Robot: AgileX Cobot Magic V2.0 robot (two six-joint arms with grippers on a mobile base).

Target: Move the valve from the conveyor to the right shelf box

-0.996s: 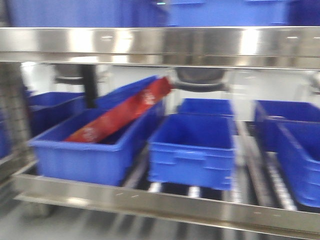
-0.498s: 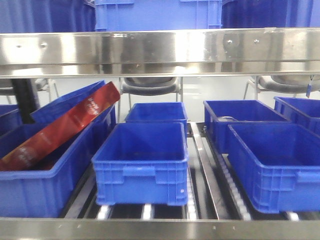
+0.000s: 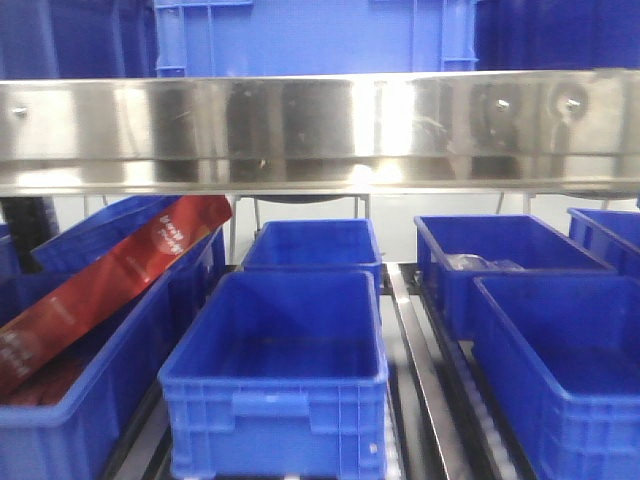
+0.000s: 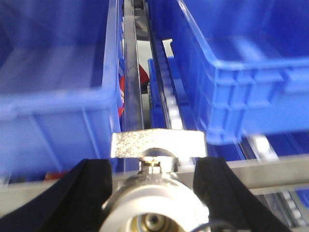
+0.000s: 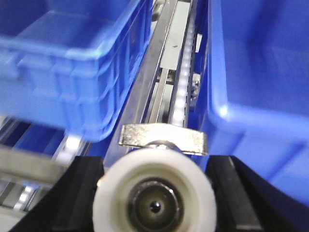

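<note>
In the left wrist view a metal valve (image 4: 155, 193) with a flat silver handle sits between the black fingers (image 4: 91, 193) of my left gripper (image 4: 154, 195), which is shut on it. The right wrist view shows a second valve (image 5: 154, 193), white-rimmed end facing the camera, with my right gripper (image 5: 154, 198) shut on it. Both are held just before the shelf's blue boxes. In the front view the right-hand boxes (image 3: 560, 370) stand open-topped. Neither gripper appears in the front view. The conveyor is out of view.
A steel shelf beam (image 3: 320, 130) crosses the front view above the boxes. A middle blue box (image 3: 280, 370) and a left box (image 3: 90, 400) holding a red packet (image 3: 100, 285) stand on roller rails (image 3: 415, 360). Each wrist looks down a rail gap (image 4: 133, 72) between boxes.
The front view has swung from the left boxes toward the middle and right ones, and the shelf now looks nearer and larger. The blur is gone.
</note>
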